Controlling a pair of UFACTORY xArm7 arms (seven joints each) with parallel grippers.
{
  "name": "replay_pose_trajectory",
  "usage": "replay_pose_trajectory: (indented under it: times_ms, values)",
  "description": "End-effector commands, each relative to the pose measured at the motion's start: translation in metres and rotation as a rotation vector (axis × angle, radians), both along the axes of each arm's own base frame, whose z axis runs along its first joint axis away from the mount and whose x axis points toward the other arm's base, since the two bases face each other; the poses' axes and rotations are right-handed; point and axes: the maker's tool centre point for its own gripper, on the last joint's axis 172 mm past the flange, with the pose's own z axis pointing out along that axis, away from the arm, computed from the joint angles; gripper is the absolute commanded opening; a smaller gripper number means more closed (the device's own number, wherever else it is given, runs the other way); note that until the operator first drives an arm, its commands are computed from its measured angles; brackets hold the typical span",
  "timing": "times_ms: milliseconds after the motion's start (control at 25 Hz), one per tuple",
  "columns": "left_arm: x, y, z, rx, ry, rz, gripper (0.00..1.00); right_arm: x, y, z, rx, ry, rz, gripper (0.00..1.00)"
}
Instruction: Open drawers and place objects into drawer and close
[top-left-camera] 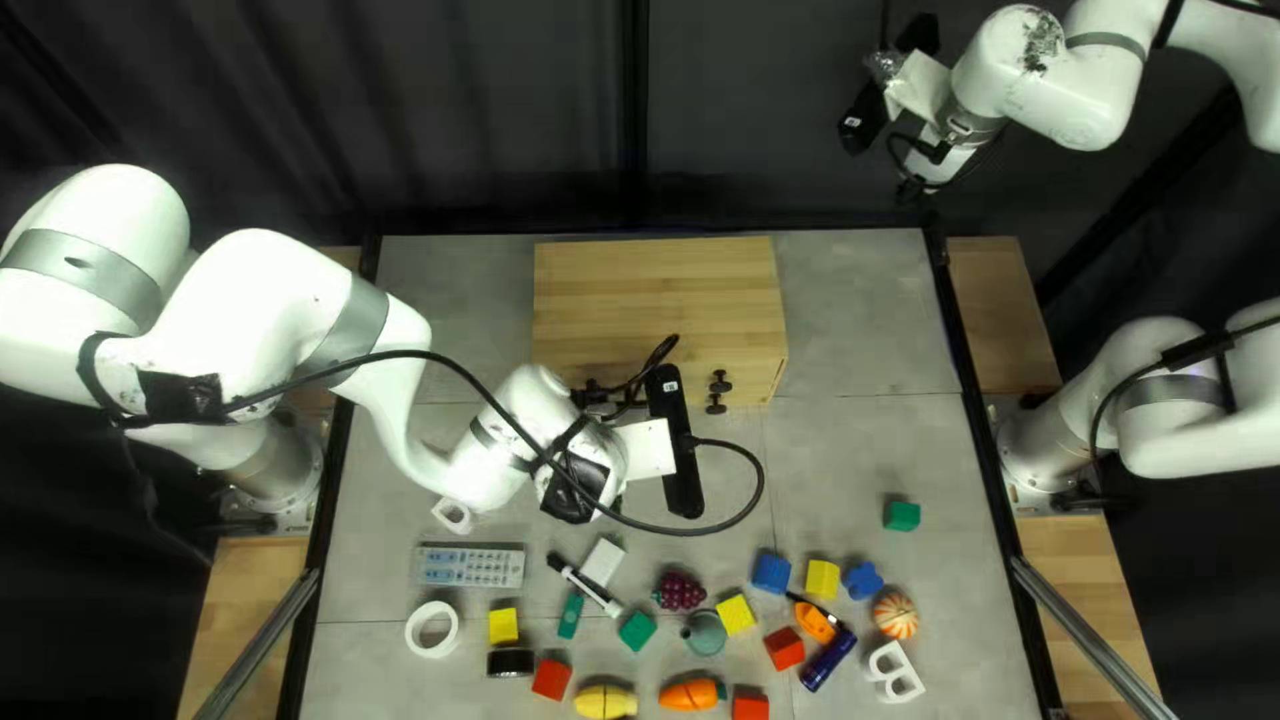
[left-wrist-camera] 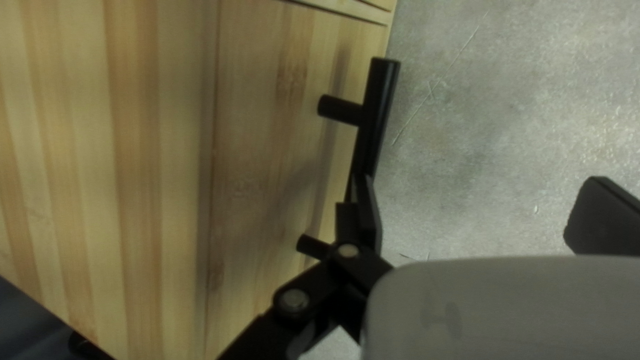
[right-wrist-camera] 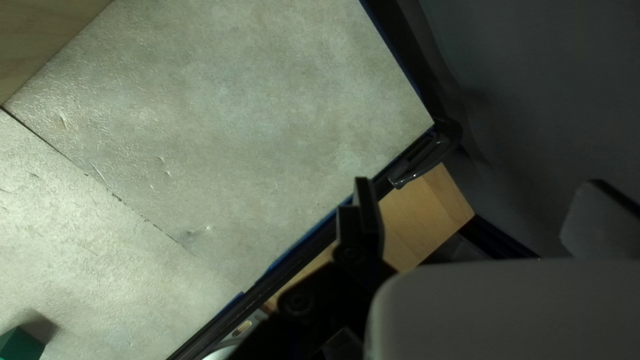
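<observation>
In the top left view my left gripper (top-left-camera: 678,440) is lowered at the front of the wooden drawer box (top-left-camera: 660,300), its fingertips hidden. From the left wrist view, my left gripper (left-wrist-camera: 483,200) stands open, one finger against or just over the black bar handle (left-wrist-camera: 379,113) on the box's front (left-wrist-camera: 267,133), the other out over the grey table. A second black handle (top-left-camera: 719,391) shows on the front face in the top left view. My right gripper (top-left-camera: 867,118) is raised past the table's far right; in the right wrist view this right gripper (right-wrist-camera: 480,207) is open and holds nothing.
Toward the near edge lie a remote (top-left-camera: 470,566), a white ring (top-left-camera: 431,628), a marker (top-left-camera: 584,584), grapes (top-left-camera: 679,591), a striped ball (top-left-camera: 895,615), a white letter B (top-left-camera: 895,672) and several coloured blocks. A green block (top-left-camera: 903,515) sits apart at the right.
</observation>
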Motion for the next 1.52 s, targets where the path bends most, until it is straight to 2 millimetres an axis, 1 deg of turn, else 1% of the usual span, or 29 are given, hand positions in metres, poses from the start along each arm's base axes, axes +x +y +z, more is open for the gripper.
replay_pose_trajectory:
  times_ms: [40, 240, 400, 600, 1080, 1520]
  values:
    - [0.0, 0.0, 0.002, -0.005, -0.006, -0.01, 1.0, 0.0, 0.0, 0.0, 0.0, 0.0, 0.0, 1.0]
    - [0.001, -0.002, 0.008, -0.005, -0.011, -0.025, 1.0, 0.0, 0.0, 0.0, 0.0, 0.0, 0.0, 1.0]
    - [0.002, 0.001, 0.006, 0.002, -0.008, -0.034, 1.0, 0.0, 0.0, 0.0, 0.0, 0.0, 0.0, 1.0]
    - [0.003, 0.0, 0.001, 0.024, 0.012, -0.039, 1.0, 0.0, 0.0, 0.0, 0.0, 0.0, 0.0, 1.0]
    - [0.006, 0.001, -0.005, 0.087, 0.07, -0.037, 1.0, 0.0, 0.0, 0.0, 0.0, 0.0, 0.0, 1.0]
    - [0.005, 0.007, -0.005, 0.097, 0.076, -0.014, 1.0, 0.0, 0.0, 0.0, 0.0, 0.0, 0.0, 1.0]
